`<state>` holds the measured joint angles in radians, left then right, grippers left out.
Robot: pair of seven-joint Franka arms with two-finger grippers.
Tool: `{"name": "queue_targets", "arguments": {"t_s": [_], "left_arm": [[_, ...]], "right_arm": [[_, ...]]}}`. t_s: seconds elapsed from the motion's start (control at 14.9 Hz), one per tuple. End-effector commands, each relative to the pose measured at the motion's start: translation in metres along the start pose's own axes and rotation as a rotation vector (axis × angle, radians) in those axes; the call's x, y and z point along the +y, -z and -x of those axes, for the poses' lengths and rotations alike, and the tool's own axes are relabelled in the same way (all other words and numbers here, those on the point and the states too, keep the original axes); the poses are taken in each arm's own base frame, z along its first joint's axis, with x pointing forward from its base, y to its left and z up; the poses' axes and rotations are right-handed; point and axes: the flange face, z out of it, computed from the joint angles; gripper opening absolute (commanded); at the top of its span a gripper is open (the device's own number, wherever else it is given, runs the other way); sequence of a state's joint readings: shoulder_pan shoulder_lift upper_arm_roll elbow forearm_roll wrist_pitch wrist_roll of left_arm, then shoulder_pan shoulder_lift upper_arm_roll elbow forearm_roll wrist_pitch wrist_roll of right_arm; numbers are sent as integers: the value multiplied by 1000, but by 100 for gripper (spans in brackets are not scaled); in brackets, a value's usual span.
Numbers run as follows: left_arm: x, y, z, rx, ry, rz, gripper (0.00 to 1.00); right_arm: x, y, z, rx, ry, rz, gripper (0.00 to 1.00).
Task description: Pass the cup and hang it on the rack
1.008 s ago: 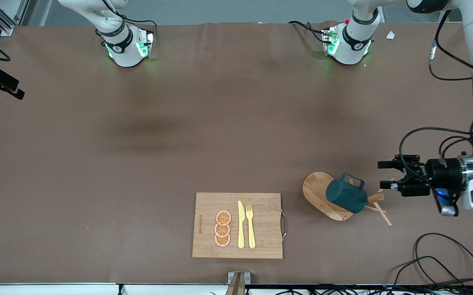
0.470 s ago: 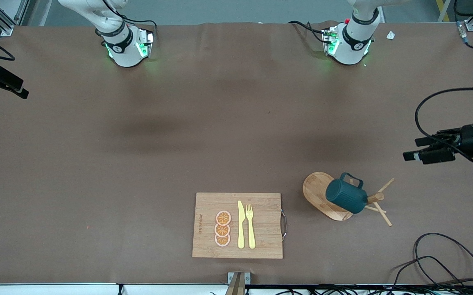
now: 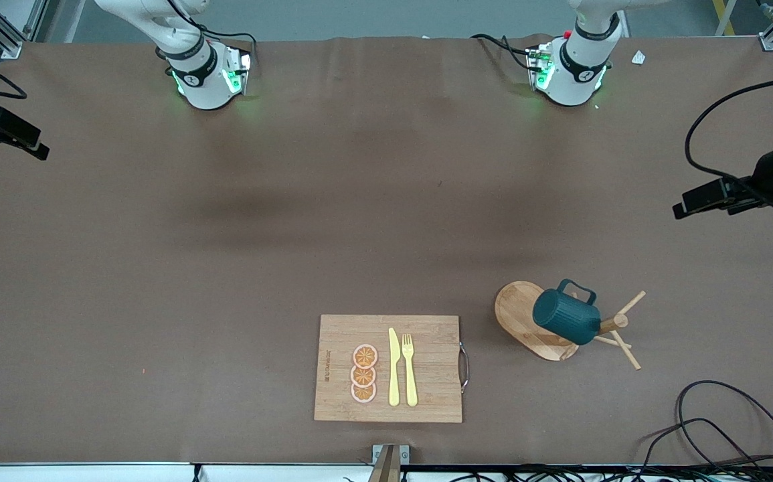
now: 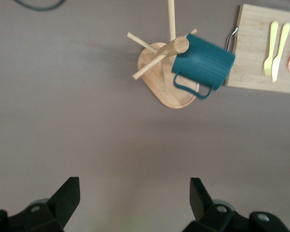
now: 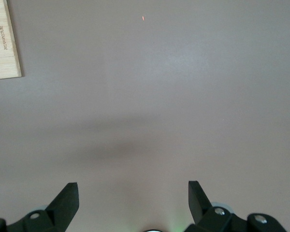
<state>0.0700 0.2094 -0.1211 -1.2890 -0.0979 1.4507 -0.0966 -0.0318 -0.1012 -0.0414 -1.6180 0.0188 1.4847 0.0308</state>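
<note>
Cup (image 3: 565, 316) hung on rack (image 3: 525, 318), left pincer (image 4: 134, 200) open above bare table (image 3: 225, 268)

L arm: comes in from the L arm's end of the table, wrist pointing nearly straight down, left claw (image 3: 687, 203) up in the air over bare table (image 3: 627, 201), fingers (image 4: 67, 198) spread wide, nothing between them. R arm: waits at the R arm's end of the table, right claw (image 5: 133, 200) pointing down over bare table, fingers (image 5: 195, 195) also wide apart, holding nothing.
</note>
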Motion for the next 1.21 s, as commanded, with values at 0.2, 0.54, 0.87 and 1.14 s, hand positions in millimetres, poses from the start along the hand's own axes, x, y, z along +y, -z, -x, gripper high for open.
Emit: {"name": "queue_targets", "arguments": {"t_s": [0.2, 0.54, 0.87, 1.14], "left_arm": [[13, -1, 38, 50, -77, -64, 100], [19, -8, 36, 76, -94, -109, 100], [37, 6, 38, 98, -102, -109, 100], [36, 14, 36, 70, -98, -106, 100]], "right_arm": [[6, 1, 10, -37, -11, 2, 100], [12, 8, 13, -38, 39, 7, 100], [15, 6, 17, -75, 28, 8, 100], [13, 7, 17, -70, 29, 9, 100]]}}
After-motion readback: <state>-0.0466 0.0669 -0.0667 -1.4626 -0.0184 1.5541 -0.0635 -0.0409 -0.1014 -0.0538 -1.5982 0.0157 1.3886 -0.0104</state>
